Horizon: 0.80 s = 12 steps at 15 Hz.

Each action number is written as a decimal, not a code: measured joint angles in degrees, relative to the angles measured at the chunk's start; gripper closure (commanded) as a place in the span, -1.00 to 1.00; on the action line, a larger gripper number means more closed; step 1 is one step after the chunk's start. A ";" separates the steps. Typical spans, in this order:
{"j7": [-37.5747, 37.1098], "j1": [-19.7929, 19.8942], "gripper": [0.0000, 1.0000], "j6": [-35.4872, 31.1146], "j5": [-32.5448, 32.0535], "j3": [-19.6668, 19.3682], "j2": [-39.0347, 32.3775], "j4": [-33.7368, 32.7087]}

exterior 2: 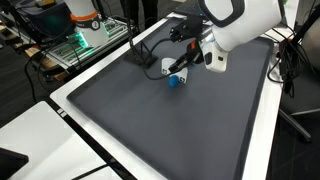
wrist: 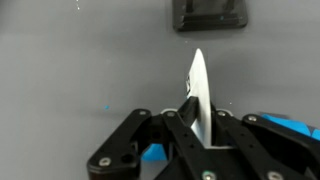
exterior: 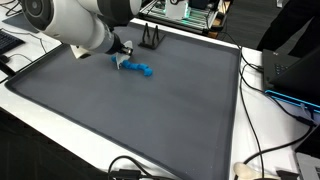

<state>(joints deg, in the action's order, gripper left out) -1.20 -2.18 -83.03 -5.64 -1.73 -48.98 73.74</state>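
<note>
Both fingers [wrist: 176, 128] of the gripper [wrist: 195, 118] are clamped on a thin white piece [wrist: 198, 85], long axis pointing outward; a blue object [exterior: 141, 69] lies just beside it, perhaps touching.

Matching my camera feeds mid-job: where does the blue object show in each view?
Exterior view: blue object upper left, beside the gripper.
Exterior view: blue object top centre, under the gripper.
Wrist view: blue object bottom right, by the gripped white piece.
Shared landmark: grey mat.

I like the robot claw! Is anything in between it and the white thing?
No, nothing visible. The gripper is shut right on the white piece. The blue thing lies beside it on the gray mat.
</note>
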 measured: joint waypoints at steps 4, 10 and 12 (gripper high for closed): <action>-0.78 0.23 0.96 0.00 0.75 -0.01 0.92 0.41; -2.20 0.41 0.96 0.00 1.79 -0.01 3.34 1.89; -2.36 0.44 0.96 0.00 2.05 -0.02 3.77 2.14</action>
<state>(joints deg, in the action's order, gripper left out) -3.56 -1.75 -83.03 -3.59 -1.75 -45.21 75.88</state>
